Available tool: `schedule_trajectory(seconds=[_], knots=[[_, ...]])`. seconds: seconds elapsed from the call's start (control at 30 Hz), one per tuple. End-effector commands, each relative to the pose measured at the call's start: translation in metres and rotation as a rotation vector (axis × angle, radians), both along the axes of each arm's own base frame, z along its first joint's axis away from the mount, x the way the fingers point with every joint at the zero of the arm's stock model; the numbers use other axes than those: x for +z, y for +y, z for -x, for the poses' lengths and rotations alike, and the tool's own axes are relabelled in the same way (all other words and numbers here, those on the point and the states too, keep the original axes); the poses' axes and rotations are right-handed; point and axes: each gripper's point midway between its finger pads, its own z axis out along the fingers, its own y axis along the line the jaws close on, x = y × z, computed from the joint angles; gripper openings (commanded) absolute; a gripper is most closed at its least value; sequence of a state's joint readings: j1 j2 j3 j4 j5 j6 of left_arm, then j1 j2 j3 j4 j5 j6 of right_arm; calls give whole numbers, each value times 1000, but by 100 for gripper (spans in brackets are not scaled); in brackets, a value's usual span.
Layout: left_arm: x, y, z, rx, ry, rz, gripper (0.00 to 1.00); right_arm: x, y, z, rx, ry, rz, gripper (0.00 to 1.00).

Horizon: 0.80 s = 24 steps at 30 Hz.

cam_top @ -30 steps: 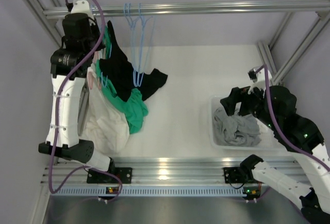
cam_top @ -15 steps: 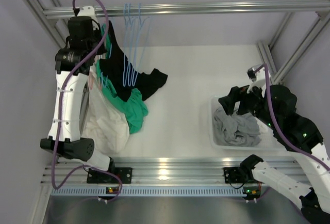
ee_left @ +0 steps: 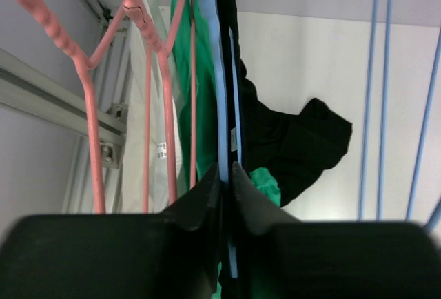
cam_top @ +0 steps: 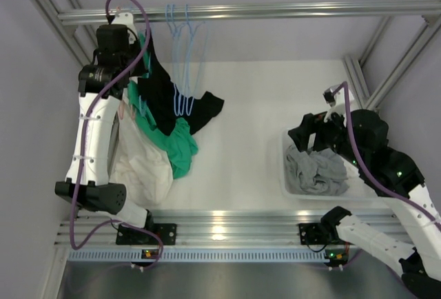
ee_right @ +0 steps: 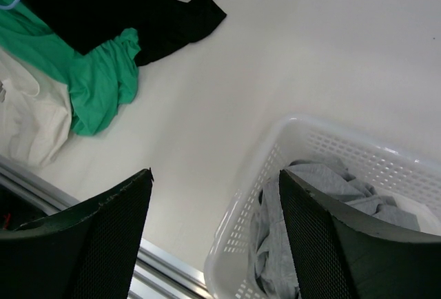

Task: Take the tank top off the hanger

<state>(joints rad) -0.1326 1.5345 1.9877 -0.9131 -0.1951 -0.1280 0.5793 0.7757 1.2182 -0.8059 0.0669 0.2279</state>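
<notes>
Standing over the white table (cam_top: 262, 99), I see a metal rail (cam_top: 275, 11) running across its far edge. Garments hang bunched at the rail's left end and trail down onto the table's left side. A white garment (cam_top: 141, 168) is outermost, with a green garment (cam_top: 180, 153) beside it. The black tank top (cam_top: 165, 99) hangs next, on its blue hanger (ee_left: 220, 106), with its hem pooled on the table. A white basket (cam_top: 284, 175) of grey clothes (cam_top: 313, 171) sits at the near right edge. Two empty blue hangers (cam_top: 185, 51) hang just right of the tank top. The right gripper (ee_right: 215, 175) hovers above the basket, jaws wide and empty. The left gripper (ee_left: 225, 175) is up at the rail, jaws pinched narrow on the blue hanger against the black fabric.
</notes>
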Motion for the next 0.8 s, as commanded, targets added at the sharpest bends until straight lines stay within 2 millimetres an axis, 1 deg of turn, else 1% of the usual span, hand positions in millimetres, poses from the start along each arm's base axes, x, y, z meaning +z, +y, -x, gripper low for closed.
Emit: schedule_trajectory(seconds=[0.0, 0.1, 0.2, 0.27, 0.3, 0.37, 0.4, 0.47, 0.5, 0.53, 0.57, 0.6, 0.63, 0.67, 0.7, 0.73, 0.77], knots=[[13, -8, -4, -47, -54, 23, 0, 12, 6, -8, 12, -48, -32, 72], [10, -17, -7, -86, -46, 51, 0, 10, 8, -9, 18, -44, -36, 72], [16, -24, -7, -121, -70, 73, 0, 6, 10, -10, 22, -39, -31, 72], [25, -26, -4, -134, -95, 77, 0, 2, 11, -11, 26, -32, -29, 72], [35, -26, 0, -137, -125, 79, 0, 2, 12, -13, 28, -36, -31, 72], [47, -25, 4, -132, -161, 88, 0, -3, 15, -13, 35, -29, -36, 71], [58, -24, 11, -129, -193, 94, 0, -1, 17, -15, 40, -38, -45, 71], [67, -22, 19, -111, -221, 112, 0, -3, 19, -16, 45, -40, -54, 71], [74, -21, 26, -109, -241, 123, 0, -1, 25, -15, 69, -44, -73, 71], [77, -22, 30, -110, -252, 138, 0, -3, 26, -14, 75, -40, -77, 71], [70, -27, 32, -134, -237, 152, 0, -3, 29, -14, 87, -37, -84, 71], [73, -29, 40, -149, -252, 164, 0, -4, 30, -14, 95, -37, -87, 71], [63, -31, 39, -150, -238, 176, 0, -3, 33, -13, 105, -42, -99, 71], [58, -31, 41, -149, -235, 180, 0, -4, 34, -13, 112, -41, -103, 71], [60, -38, 48, -190, -242, 198, 0, -4, 36, -12, 122, -41, -107, 71], [57, -40, 50, -195, -238, 211, 0, -3, 40, -11, 143, -42, -119, 71], [44, -43, 52, -210, -207, 221, 0, -4, 43, -10, 158, -42, -125, 71]])
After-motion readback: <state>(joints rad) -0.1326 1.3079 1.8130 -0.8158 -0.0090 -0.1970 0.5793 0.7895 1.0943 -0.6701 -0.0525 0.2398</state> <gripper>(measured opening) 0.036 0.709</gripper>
